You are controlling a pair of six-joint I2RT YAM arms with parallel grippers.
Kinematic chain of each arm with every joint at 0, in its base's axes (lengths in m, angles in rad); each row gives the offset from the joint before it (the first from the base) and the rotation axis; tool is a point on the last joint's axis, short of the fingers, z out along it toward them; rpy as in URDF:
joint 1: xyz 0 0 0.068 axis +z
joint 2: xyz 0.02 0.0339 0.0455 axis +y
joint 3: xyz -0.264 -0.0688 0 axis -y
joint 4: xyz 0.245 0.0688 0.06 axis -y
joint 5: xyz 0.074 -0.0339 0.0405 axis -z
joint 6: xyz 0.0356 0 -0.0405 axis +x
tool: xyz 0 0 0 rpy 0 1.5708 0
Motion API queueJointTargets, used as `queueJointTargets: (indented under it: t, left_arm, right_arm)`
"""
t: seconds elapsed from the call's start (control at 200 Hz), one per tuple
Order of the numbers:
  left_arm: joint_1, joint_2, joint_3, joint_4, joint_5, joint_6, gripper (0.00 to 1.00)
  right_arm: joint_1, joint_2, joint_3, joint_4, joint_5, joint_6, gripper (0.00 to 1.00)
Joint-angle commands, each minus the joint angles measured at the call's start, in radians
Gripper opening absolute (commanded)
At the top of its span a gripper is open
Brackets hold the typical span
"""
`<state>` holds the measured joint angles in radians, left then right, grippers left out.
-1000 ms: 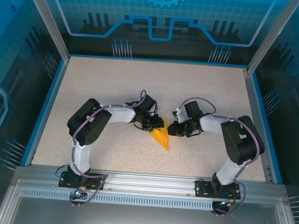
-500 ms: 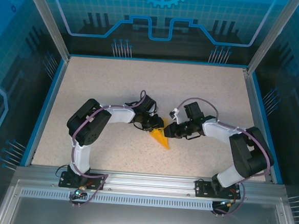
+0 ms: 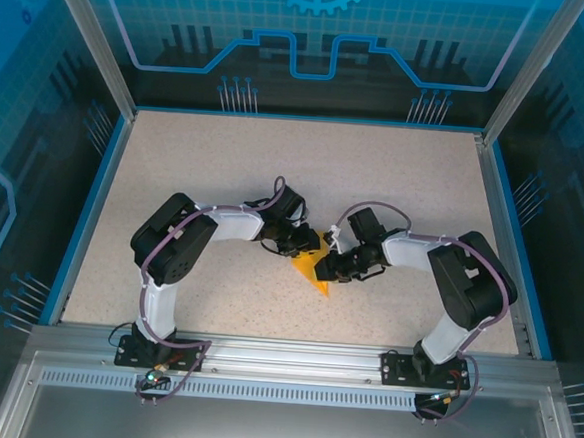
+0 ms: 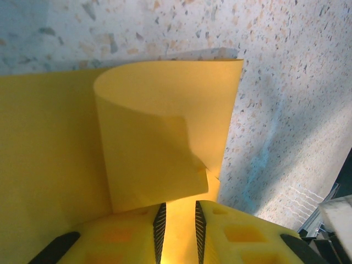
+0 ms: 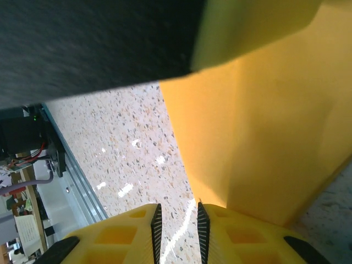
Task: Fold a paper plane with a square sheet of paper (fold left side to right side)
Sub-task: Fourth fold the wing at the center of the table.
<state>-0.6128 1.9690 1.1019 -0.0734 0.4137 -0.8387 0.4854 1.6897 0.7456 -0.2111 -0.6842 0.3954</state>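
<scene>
Paper plane (image 3: 313, 271): light, limp, creasable; left claw (image 4: 177, 220) rests on its edge, right claw (image 5: 177, 223) near it

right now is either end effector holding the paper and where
The left end effector rests on the paper plane at its near edge. The right end effector is at the paper's edge; grip cannot be told.

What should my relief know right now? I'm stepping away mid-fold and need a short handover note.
Left end effector: fingers slightly apart on the paper plane, a curled flap standing up ahead of them.
Right end effector: at the paper's right edge, fingers close together; grip cannot be confirmed.
Paper: mid-table, between both arms, already a narrow pointed shape.
Done: earlier folds.
Left: press the raised flap flat, likely rightward.
</scene>
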Motion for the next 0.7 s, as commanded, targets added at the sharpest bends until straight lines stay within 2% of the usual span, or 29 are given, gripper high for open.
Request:
queueJointTargets:
  t: [0.0, 0.38, 0.695]
  left_arm:
    - [-0.005, 0.032, -0.045, -0.106, -0.067, 0.010, 0.26]
    - [-0.003, 0.034, -0.042, -0.109, -0.067, 0.010, 0.26]
    - [0.000, 0.038, -0.042, -0.109, -0.069, 0.009, 0.26]
  right_arm:
    - [0.019, 0.018, 0.001, -0.055, 0.021, -0.026, 0.26]
    - [0.025, 0.007, 0.006, -0.133, 0.099, -0.049, 0.27]
    - [0.032, 0.006, 0.006, -0.201, 0.113, -0.061, 0.25]
